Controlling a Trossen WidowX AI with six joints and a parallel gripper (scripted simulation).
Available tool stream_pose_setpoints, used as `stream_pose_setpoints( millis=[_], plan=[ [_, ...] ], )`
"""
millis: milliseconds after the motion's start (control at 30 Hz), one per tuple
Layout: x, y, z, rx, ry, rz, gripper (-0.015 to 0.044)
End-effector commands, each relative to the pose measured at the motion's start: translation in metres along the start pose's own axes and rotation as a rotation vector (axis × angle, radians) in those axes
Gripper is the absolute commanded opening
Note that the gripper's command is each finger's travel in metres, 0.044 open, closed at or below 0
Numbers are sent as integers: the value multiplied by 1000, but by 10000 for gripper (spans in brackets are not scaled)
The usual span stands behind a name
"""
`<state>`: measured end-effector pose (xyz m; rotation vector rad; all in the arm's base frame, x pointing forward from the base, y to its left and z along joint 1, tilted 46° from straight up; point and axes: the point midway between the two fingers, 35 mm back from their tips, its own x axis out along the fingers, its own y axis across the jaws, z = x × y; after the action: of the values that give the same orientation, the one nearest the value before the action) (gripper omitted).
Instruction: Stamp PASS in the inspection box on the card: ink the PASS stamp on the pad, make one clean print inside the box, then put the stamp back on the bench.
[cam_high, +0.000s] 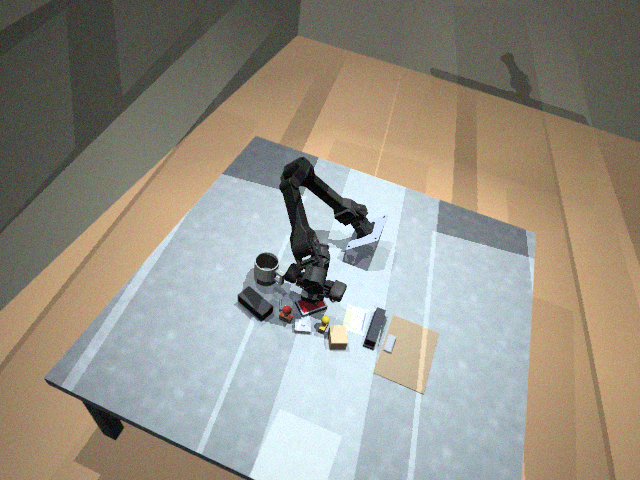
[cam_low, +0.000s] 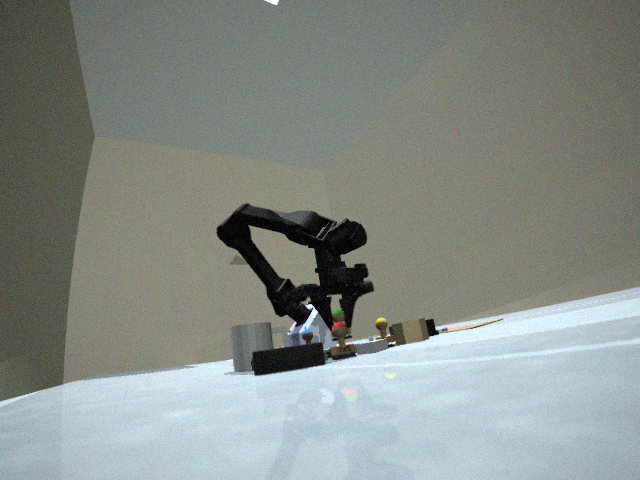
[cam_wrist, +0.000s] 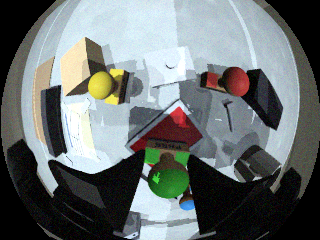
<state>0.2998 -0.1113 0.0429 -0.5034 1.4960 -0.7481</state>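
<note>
My gripper (cam_high: 313, 299) (cam_low: 339, 321) (cam_wrist: 167, 156) points down, shut on the green-knobbed stamp (cam_wrist: 169, 179), whose knob also shows in the exterior view (cam_low: 338, 313). The stamp is upright; its label is too blurred to read. Its base overlaps the near edge of the red ink pad (cam_high: 311, 307) (cam_wrist: 172, 132) in the wrist view; whether they touch I cannot tell. The card (cam_high: 355, 318) (cam_wrist: 77, 127) lies left of the pad in the wrist view, its box and any print too blurred to make out.
A red-knobbed stamp (cam_high: 286, 311) (cam_wrist: 236, 81), a yellow-knobbed stamp (cam_high: 324, 321) (cam_wrist: 101, 85) and a blue-knobbed stamp (cam_low: 307, 335) (cam_wrist: 187, 202) stand around the pad. A mug (cam_high: 266, 269), a black block (cam_high: 254, 303), a tan block (cam_high: 338, 336), a dark bar (cam_high: 374, 328) and a brown board (cam_high: 408, 356) lie around.
</note>
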Motion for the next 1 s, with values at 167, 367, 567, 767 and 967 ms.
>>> stream_pose_setpoints(
  millis=[167, 367, 567, 767, 967],
  plan=[
    [7, 0, -2, -9, 2, -4, 0],
    [11, 0, -2, -8, 2, -5, 0],
    [14, -1, -2, -8, 2, -5, 0],
    [14, -1, -2, -8, 2, -5, 0],
    [16, -1, -2, 2, 2, -6, 0]
  ],
)
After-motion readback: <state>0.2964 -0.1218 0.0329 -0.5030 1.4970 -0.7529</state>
